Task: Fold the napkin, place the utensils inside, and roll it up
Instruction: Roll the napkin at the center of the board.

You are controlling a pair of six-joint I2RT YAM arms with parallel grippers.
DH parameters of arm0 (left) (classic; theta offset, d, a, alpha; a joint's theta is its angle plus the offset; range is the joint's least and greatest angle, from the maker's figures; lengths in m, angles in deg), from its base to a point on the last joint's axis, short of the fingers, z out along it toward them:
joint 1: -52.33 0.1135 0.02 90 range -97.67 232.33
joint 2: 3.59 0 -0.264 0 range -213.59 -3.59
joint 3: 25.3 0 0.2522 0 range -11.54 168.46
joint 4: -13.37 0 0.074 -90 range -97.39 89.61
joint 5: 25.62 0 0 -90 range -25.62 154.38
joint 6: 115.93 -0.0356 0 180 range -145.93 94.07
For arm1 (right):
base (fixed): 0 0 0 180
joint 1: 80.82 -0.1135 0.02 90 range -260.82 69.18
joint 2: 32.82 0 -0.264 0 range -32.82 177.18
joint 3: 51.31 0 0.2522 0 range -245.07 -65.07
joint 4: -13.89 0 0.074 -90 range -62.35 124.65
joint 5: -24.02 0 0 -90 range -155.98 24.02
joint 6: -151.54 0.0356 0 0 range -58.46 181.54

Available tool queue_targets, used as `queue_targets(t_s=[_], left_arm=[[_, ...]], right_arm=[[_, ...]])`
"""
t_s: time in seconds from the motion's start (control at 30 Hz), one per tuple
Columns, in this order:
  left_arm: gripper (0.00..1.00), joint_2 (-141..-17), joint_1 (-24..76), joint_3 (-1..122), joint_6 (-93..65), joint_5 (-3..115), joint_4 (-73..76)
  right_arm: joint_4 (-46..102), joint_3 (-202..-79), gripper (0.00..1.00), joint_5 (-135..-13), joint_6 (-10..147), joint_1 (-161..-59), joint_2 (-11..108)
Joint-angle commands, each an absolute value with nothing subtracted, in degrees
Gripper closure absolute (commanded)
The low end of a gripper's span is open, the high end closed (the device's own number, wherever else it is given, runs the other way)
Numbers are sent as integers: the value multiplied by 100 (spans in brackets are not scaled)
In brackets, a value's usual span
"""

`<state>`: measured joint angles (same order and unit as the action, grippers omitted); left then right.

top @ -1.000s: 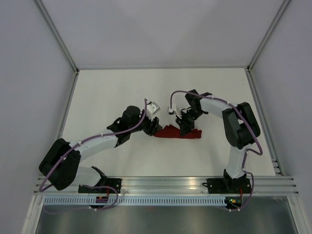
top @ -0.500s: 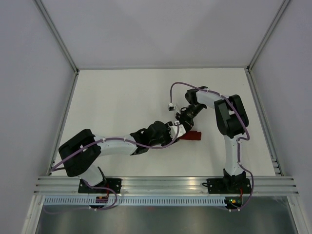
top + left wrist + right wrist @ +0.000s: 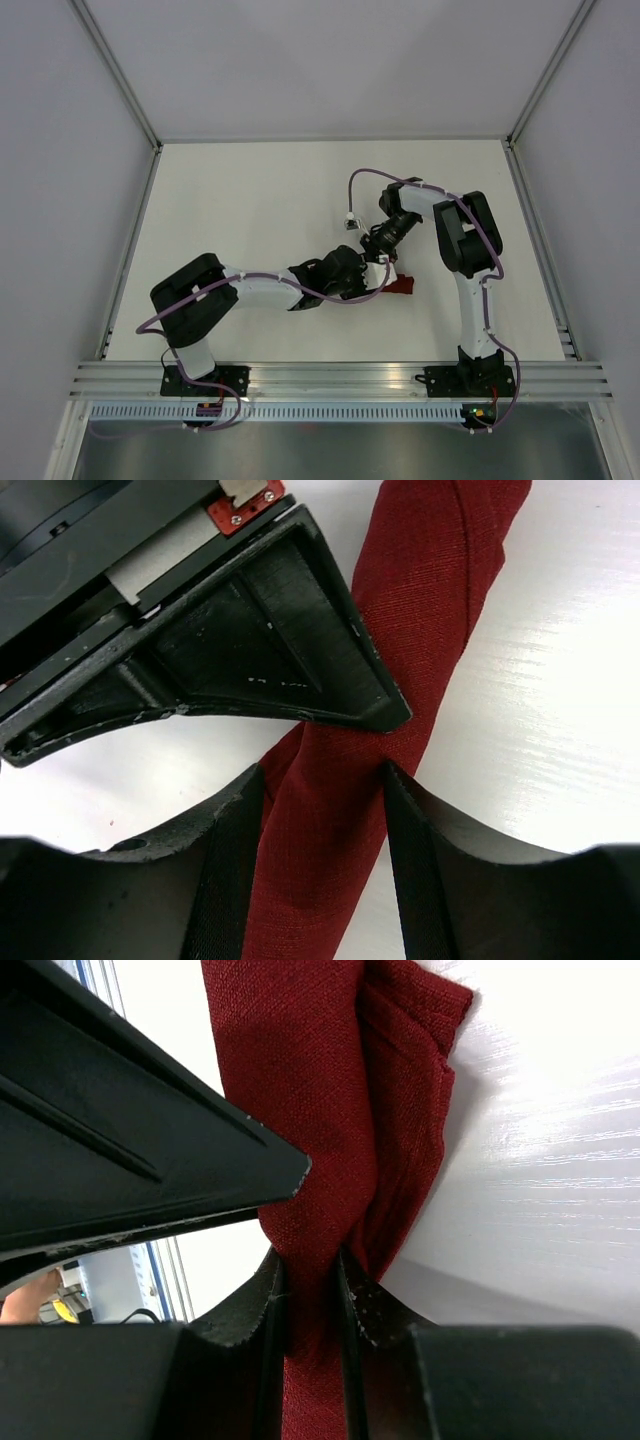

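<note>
We find the left hand [image 3: 320, 770] pressed onto the napkin [image 3: 430, 600], one of its fingers [image 3: 230, 880] touching each side of the rolled cloth. In its wrist view the roll runs between them from 7 o'clock up to 1 o'clock. We judge this grip steadies the bundle so that it cannot unwind.

The right hand [image 3: 310, 1260] is pinching a thinner part of the same cloth. Its two tips sit nearly together, with a fold of maroon fabric squeezed in the narrow gap. Beyond that pinch the fabric widens toward 12 o'clock, with loose layered edges showing at 1 o'clock. In our judgement this pinch keeps the roll taut, or holds a free end against it.

The two hands sit almost against each other; each wrist view shows the other's black body crowding in from 10 o'clock.

From above, only a short red stub shows under them, lying on the white bench [image 3: 250, 200] at about 4 o'clock from its middle. We see no utensils anywhere; whether they are wrapped inside we cannot tell. The rolling looks nearly finished.
</note>
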<state>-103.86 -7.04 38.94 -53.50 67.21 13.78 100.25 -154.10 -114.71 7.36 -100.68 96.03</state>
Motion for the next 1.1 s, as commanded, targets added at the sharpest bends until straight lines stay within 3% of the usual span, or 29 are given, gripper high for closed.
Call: queue_targets(t_s=[0.0,0.53,0.73,0.77,0.93,1.07], left_arm=[[44,-10519,-735,4198,-5554,6316,1113],[43,-10888,-428,4436,-5361,5955,787],[58,-11116,-269,4603,-5203,5622,480],[65,-11134,-251,4664,-5142,5568,349],[83,-11275,-67,4866,-4826,5121,-3],[86,-11371,109,4981,-4457,4918,-241]], right_arm=[[9392,-15269,83,-10334,370,-10104,10182],[9436,-15349,82,-10342,379,-10086,10306],[9480,-15445,80,-10351,405,-10086,10305],[9489,-15463,79,-10360,414,-10086,10297],[9410,-15551,53,-10422,537,-10060,10148],[9173,-15586,39,-10518,844,-9998,9814]])
